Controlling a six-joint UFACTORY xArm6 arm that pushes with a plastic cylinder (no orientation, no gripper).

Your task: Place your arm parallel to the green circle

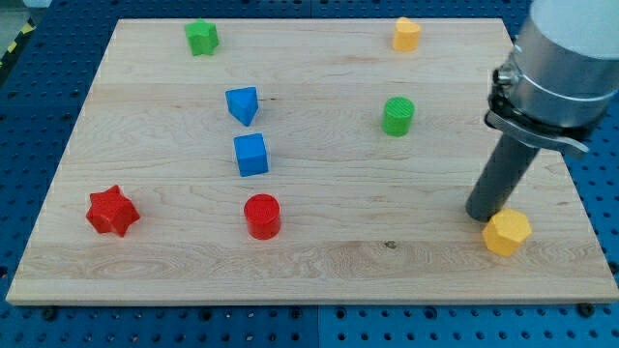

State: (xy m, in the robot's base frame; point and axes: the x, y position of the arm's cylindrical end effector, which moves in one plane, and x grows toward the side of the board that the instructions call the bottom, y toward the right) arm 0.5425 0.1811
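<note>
The wooden board (pixel 319 261) is in order. My tip (pixel 483 215) rests at the view's lower right, touching or just beside the yellow hexagonal block (pixel 507 233). There are no jaws to report (the arm ends in a bare rod). The green circle (pixel 397 116) stands upright, up and to the view's left of the tip, well apart. Being round, it shows no heading or long axis.
</note>
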